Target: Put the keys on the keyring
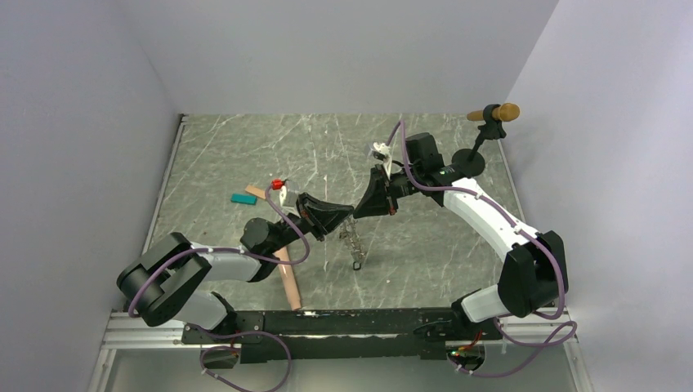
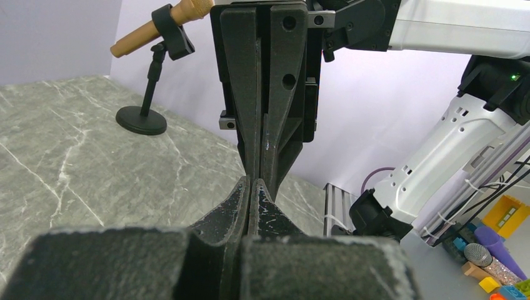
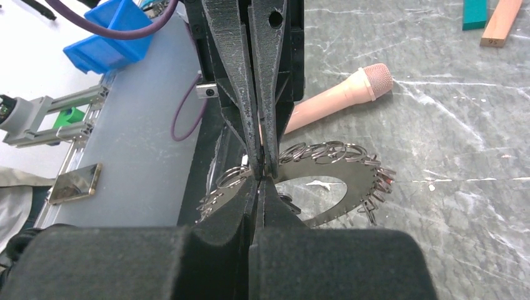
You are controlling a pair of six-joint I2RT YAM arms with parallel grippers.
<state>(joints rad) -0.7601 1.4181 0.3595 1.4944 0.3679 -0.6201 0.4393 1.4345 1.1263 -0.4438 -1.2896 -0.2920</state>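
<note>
Grey-veined marble tabletop (image 1: 245, 155) enclosed by pale lilac walls. The left gripper (image 1: 349, 218) and the right gripper (image 1: 360, 210) are meeting tip to tip above the middle of the table, each with its jaws pressed fully together. The keyring (image 3: 340, 164), a floppy loop made of many small metal rings, is passing through the spot where the two sets of fingertips are touching. Both pairs of jaws are pinching it there, and the rest is hanging just below the grippers. Whether its lower end is touching the table cannot be told. A cluster of thin dark pieces (image 3: 380, 181) is bunching at the part of the loop farthest from the jaws, too small to identify. A small red part (image 1: 278, 183), too small for detail, is fixed to the left arm near its gripper. A teal block (image 1: 243, 198) and a tan block (image 1: 256, 192) are lying on the far side of that arm, away from the grippers. A peach cylinder (image 3: 340, 97) is lying beneath the left arm, behind its gripper. A microphone stand (image 1: 478, 151) is standing well beyond the right gripper.
</note>
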